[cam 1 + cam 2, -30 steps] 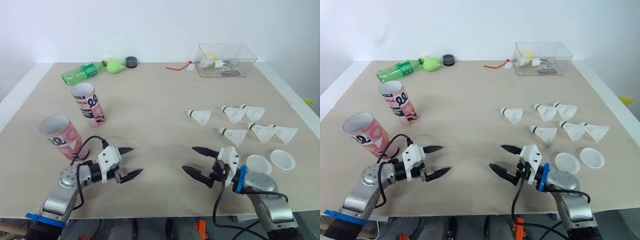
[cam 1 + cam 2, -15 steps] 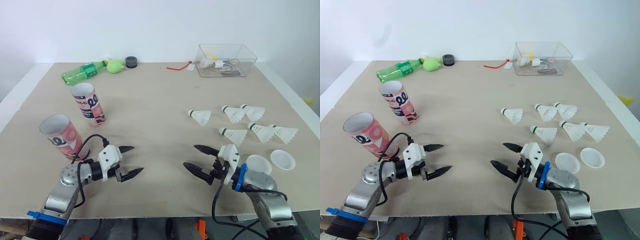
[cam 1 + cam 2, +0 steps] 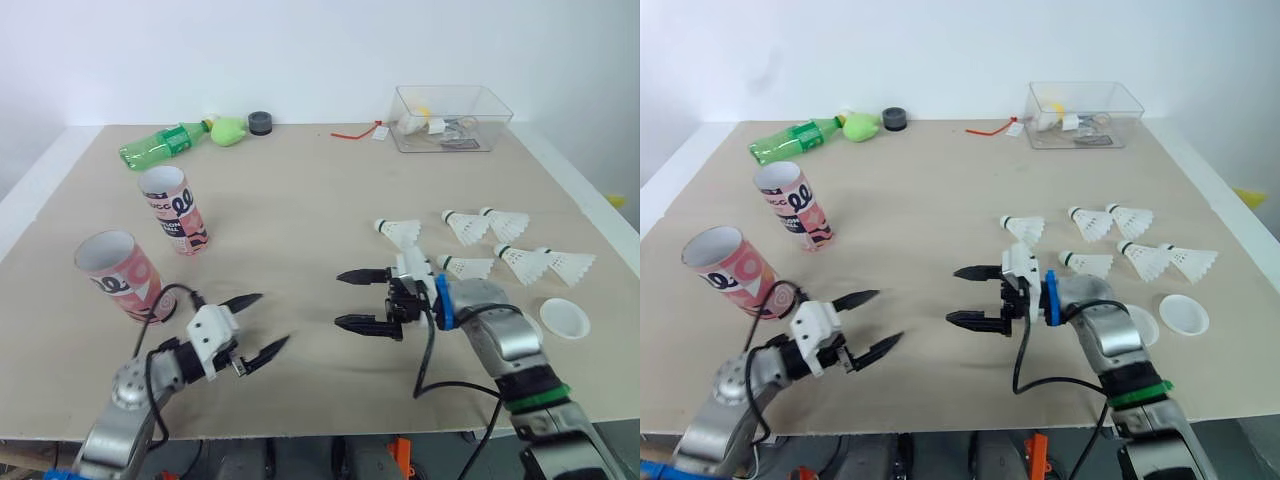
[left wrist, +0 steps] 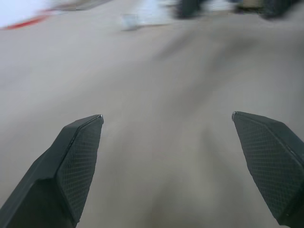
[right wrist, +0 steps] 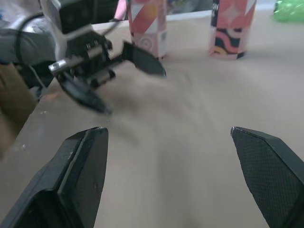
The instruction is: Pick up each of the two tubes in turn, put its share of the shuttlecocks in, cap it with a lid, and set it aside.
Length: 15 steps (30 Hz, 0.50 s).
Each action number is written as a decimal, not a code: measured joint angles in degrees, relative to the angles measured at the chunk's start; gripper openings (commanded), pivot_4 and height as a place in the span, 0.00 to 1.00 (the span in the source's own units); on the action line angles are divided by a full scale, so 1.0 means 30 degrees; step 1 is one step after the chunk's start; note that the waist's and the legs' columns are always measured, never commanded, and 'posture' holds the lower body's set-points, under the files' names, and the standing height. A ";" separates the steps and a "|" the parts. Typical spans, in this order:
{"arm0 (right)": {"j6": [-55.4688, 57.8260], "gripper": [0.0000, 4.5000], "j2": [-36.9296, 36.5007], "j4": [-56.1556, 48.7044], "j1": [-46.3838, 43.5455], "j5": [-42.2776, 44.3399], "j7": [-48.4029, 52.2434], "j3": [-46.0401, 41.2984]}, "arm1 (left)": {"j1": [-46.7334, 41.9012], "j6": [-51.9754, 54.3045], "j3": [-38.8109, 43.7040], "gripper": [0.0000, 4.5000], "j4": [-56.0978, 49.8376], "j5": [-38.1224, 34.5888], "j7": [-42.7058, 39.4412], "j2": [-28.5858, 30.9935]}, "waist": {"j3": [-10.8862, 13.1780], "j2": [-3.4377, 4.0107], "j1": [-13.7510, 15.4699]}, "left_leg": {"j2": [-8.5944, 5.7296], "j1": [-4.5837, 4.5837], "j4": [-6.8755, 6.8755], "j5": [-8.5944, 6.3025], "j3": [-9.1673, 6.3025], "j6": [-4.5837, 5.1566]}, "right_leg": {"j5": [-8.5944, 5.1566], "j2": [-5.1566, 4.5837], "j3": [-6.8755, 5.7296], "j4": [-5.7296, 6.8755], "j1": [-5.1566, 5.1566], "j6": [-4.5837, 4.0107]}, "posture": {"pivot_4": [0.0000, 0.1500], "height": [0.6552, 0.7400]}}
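the farther pink tube (image 3: 175, 210) carries dark print on a white band near its top: a short word in capitals, two large rounded characters like "00" or "qq" beside it, and smaller lines below, one of which seems to end in "ION". none of it reads for certain. the nearer pink tube (image 3: 118, 277) shows patterns with dark looped lettering.

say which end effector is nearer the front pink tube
Left. The left end effector is just right of the front pink tube; the right end effector is farther right, near the shuttlecocks.
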 measured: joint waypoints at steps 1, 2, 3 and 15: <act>-0.0156 0.99 0.0178 0.0467 -0.0623 -0.0135 0.0170 0.0020 | 0.0799 0.0014 0.0197 1.00 -0.0602 0.0373 0.0757 -0.0268 | 0.0006 -0.0007 0.0013 | 0.0002 0.0000 0.0002 0.0000 0.0010 0.0000 | 0.0003 -0.0001 -0.0001 0.0000 -0.0011 0.0006 | 1.00 1.00; -0.0339 0.99 0.0289 0.0838 -0.1287 -0.0234 0.0305 -0.0002 | 0.1663 0.0025 0.0292 1.00 -0.1332 0.0842 0.1506 -0.0521 | 0.0008 -0.0013 0.0027 | 0.0002 0.0007 0.0003 0.0001 0.0009 0.0000 | 0.0004 -0.0002 -0.0007 0.0000 -0.0004 0.0011 | 1.00 1.00; -0.0518 0.99 0.0340 0.1122 -0.1787 -0.0264 0.0372 -0.0062 | 0.2328 0.0097 0.0304 1.00 -0.1853 0.1153 0.2122 -0.0921 | 0.0007 -0.0013 0.0065 | 0.0000 0.0020 0.0006 0.0001 0.0011 0.0000 | 0.0001 -0.0006 -0.0011 -0.0001 0.0009 0.0020 | 1.00 1.00; -0.1002 0.99 0.1042 0.3351 -0.3134 -0.0863 0.1659 -0.0005 | 0.4706 0.2601 0.1653 1.00 -0.4235 0.4003 1.0694 -0.6989 | 0.0017 -0.0069 0.0109 | 0.0020 0.0001 0.0015 0.0005 0.0042 0.0002 | -0.0027 -0.0016 -0.0043 -0.0003 -0.0008 0.0069 | 1.00 1.00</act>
